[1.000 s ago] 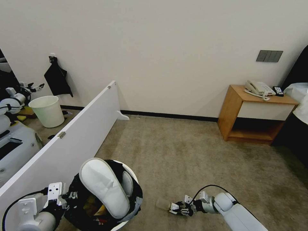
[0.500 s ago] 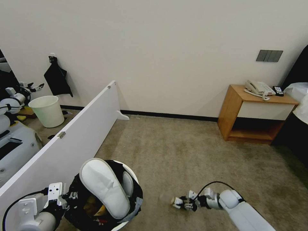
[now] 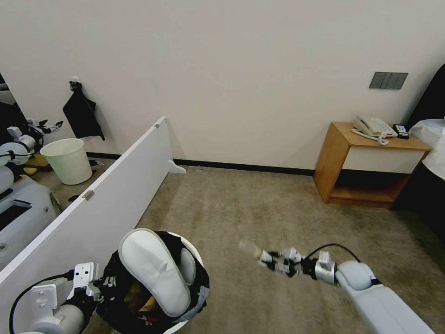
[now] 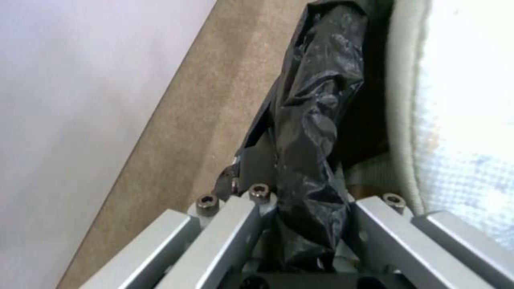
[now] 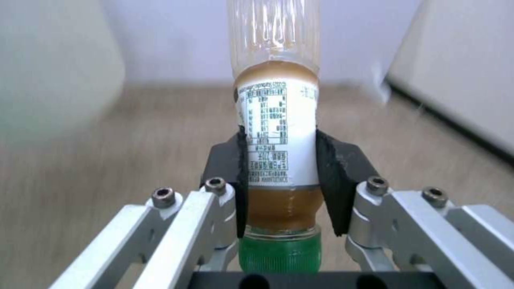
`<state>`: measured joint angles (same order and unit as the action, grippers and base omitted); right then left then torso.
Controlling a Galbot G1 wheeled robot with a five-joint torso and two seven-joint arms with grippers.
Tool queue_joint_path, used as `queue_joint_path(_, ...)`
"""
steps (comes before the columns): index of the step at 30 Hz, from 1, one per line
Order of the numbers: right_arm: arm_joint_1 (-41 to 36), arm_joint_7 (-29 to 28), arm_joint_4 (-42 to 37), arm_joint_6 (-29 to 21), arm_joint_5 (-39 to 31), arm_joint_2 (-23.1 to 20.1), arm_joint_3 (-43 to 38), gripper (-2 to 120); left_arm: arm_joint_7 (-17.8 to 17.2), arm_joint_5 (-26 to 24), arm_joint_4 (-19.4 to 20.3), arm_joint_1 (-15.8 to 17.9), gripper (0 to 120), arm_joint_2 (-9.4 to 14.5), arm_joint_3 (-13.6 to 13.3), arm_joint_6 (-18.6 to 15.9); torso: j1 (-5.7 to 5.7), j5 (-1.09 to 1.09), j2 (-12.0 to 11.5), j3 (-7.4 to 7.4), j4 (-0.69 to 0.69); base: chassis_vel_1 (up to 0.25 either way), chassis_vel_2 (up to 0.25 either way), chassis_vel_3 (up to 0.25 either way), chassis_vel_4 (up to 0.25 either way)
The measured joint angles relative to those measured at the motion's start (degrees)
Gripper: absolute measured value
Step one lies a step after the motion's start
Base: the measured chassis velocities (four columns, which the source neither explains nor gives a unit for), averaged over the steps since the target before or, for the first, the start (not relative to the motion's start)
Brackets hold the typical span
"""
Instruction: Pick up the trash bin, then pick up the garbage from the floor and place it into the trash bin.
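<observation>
beige carpet floor (image 3: 259,204) runs to a plain wall. the left tool (image 4: 300,208) pinches the black liner at the trash bin (image 3: 197,260) rim, keeping it carried and mouth-up, probably for the drop. the right tool (image 5: 278,176) clamps a bottle (image 5: 276,132) at its label, above the carpet; its long axis runs out from the tool toward the bin, green cap inward.

I'm in a hotel-style room: carpet (image 3: 259,208), wooden nightstand (image 3: 366,162) with phone (image 3: 373,126) and remote (image 3: 401,131), wall switches (image 3: 388,80), bed edge (image 3: 433,139).
</observation>
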<state>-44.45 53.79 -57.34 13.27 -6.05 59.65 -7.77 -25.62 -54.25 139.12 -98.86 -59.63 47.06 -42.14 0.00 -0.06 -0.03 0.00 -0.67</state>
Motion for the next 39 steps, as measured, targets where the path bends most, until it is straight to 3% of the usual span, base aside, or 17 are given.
queue_joint_path(1, -1.1, -0.4, -2.9, 0.0, -2.8, -1.2, -0.8, 26, 0.0, -0.3, -0.2, 0.2, 2, 0.2, -0.2, 0.0, 0.00, 0.11, 0.0, 0.00, -0.02, 0.000, 0.000, 0.000, 0.000)
queue_joint_path(6, -3.6, -2.1, -12.6, -0.6, -12.0, -3.6, -3.2, 26, 0.0, -1.1, -0.3, 0.2, 2, 0.7, -0.2, 0.0, 0.00, 0.07, 0.0, 0.00, 0.06, 0.000, 0.000, 0.000, 0.000)
queue_joint_path(7, -3.6, -2.1, -12.6, -0.6, -12.0, -3.6, -3.2, 26, 0.0, -1.1, -0.3, 0.2, 2, 0.7, -0.2, 0.0, 0.00, 0.07, 0.0, 0.00, 0.06, 0.000, 0.000, 0.000, 0.000)
queue_joint_path(9, -5.5, -4.0, -19.5, -1.7, -19.0, -5.0, -5.3, 26, -0.1, -1.7, -0.3, 0.4, 2, 1.2, -0.2, 0.0, 0.00, 0.04, 0.0, 0.00, -0.01, 0.000, 0.000, 0.000, 0.000)
queue_joint_path(14, -7.7, -6.6, -27.2, -3.1, -27.7, -6.9, -7.6, 26, -0.2, -2.2, -0.3, 0.3, 2, 1.7, -0.5, 0.0, 0.00, 0.04, 0.0, 0.00, 0.04, 0.000, 0.000, 0.000, 0.000)
queue_joint_path(25, -12.9, -12.4, -45.4, -5.8, -47.1, -11.0, -10.4, 26, -0.5, -4.4, -1.7, 3.9, 2, 4.9, -2.6, 0.0, 0.00, 0.05, 0.0, 0.00, 0.00, 0.000, 0.000, 0.000, 0.000)
queue_joint_path(30, -11.7, -14.1, -52.0, -7.3, -53.9, -11.4, -5.8, 26, -0.5, -4.4, -1.9, 4.1, 2, 4.9, -2.9, 0.0, 0.00, 0.05, 0.0, 0.00, 0.02, 0.000, 0.000, 0.000, 0.000)
queue_joint_path(39, -4.5, -17.0, -54.6, -9.0, -57.7, -9.3, 5.7, 26, -0.5, -3.8, -1.4, 3.5, 2, 3.7, -2.7, 0.0, 0.00, 0.04, 0.0, 0.00, 0.03, 0.000, 0.000, 0.000, 0.000)
